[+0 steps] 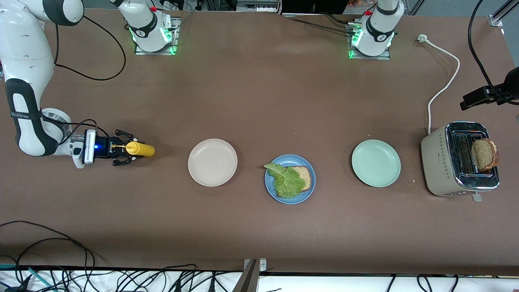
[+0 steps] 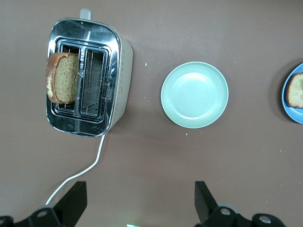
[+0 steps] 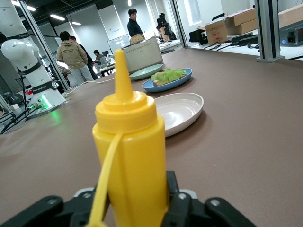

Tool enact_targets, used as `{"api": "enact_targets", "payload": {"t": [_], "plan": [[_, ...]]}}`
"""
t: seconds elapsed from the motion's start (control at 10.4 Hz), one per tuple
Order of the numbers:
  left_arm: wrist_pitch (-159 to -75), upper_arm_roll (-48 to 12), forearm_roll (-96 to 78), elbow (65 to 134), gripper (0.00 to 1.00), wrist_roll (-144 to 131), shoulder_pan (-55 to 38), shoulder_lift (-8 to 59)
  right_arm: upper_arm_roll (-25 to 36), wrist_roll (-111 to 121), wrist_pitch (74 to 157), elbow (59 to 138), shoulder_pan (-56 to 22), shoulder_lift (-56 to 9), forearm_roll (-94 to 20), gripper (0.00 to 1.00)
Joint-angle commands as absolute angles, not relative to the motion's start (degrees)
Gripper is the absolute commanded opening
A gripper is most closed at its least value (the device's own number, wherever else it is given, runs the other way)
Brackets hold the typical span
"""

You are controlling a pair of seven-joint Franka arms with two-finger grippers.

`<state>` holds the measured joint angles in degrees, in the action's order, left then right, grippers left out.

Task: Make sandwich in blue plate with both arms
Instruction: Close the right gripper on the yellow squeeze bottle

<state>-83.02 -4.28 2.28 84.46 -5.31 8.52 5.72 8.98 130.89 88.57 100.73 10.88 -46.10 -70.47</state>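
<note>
Sandwich (image 1: pixel 292 180) parts so far, one wholegrain slice with a ruffled lettuce leaf (image 1: pixel 286 180) over it, lie in the blue plate (image 1: pixel 271 187), the thing on the worktop (image 1: pixel 259 231) nearest the front camera, between the beige plate (image 1: pixel 212 162) and the mint-green plate (image 1: pixel 376 163). The top slice is not yet on.

Toward the left arm's end stands the toaster (image 1: pixel 444 164) with a second bread slice (image 1: pixel 484 154) sticking up from one slot; its white cord (image 1: pixel 442 87) trails toward the bases. The left pincer (image 2: pixel 137 203) hangs high over the worktop beside the toaster, fingers spread wide and holding nothing; this arm appears to wait.

Toward the right arm's end, the right pincer (image 1: pixel 126 149) is down at the worktop with its fingers on either side of the yellow mustard bottle (image 1: pixel 140 149). They look close against the bottle, but whether the pinch is firm I cannot tell.

The step in hand looks to be picking up the bottle. To do it well, squeeze low on the soft body gently enough not to squirt, lift straight up, and keep the nozzle upright until it is over the lettuce.
</note>
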Motion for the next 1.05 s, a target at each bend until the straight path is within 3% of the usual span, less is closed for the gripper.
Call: {"api": "enact_targets", "payload": {"t": [0.0,0.48,0.96], "plan": [[-82.4,-4.6,2.4,84.0,1.00,-4.9,9.0,5.7,8.6,131.4,87.6,99.3,11.4,-47.3,-71.4,0.08],[-82.4,-4.6,2.4,84.0,1.00,-4.9,9.1,5.7,8.9,121.1,87.9,90.4,10.6,-45.2,-65.9,0.08],[-82.4,-4.6,2.4,84.0,1.00,-4.9,9.1,5.7,8.9,100.4,94.8,86.9,2.4,-34.8,-56.9,0.09]]}}
